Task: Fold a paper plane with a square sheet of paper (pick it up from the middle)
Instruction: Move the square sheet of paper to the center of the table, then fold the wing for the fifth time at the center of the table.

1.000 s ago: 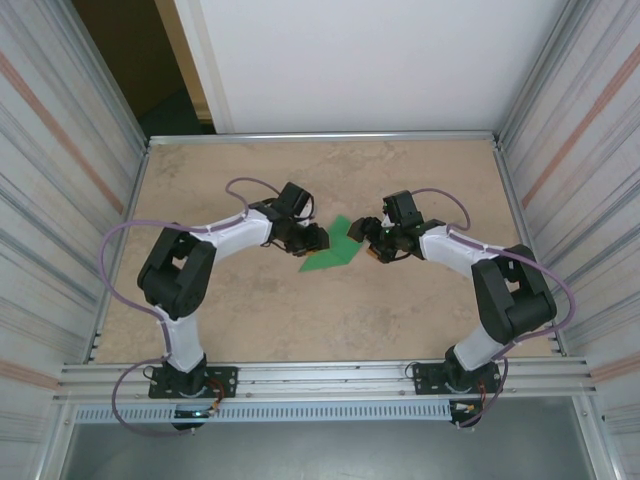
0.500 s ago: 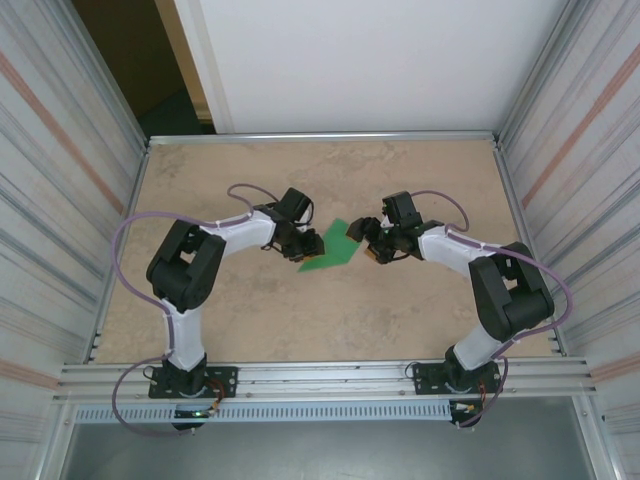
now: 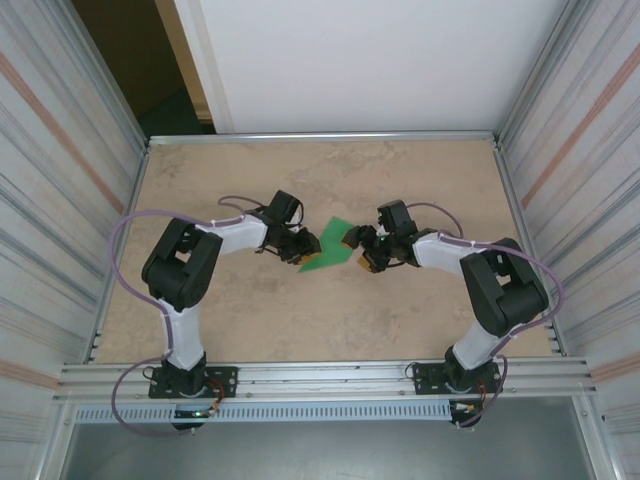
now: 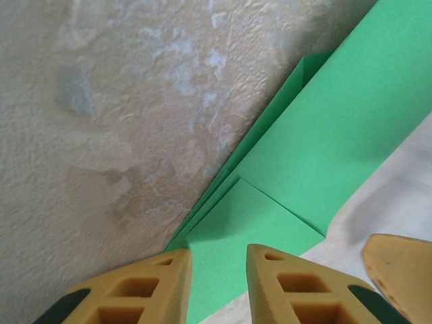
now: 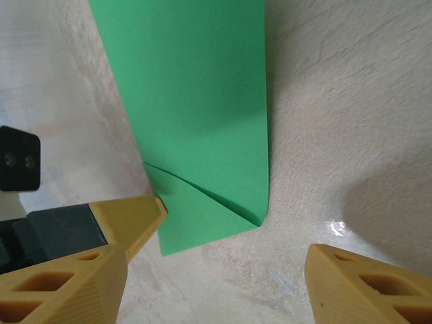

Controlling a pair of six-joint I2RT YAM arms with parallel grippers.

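The bright green sheet of paper lies flat on the table, folded into layers with creased flaps. My left gripper is low over its left end. Its yellow fingers stand a narrow gap apart with flat green paper showing between them, and nothing is pinched. My right gripper is at the paper's right end, wide open, its fingers straddling bare table just short of a folded corner flap. The tip of each gripper's finger shows in the other's wrist view.
The tan stone-patterned tabletop is bounded by a metal rim and corrugated side walls. Purple cables loop from both arms. Both arm bases stand on the front rail.
Both grippers have come lower and closer to the paper's ends. The left gripper's jaws narrowed slightly. The paper has shifted a little to the left.
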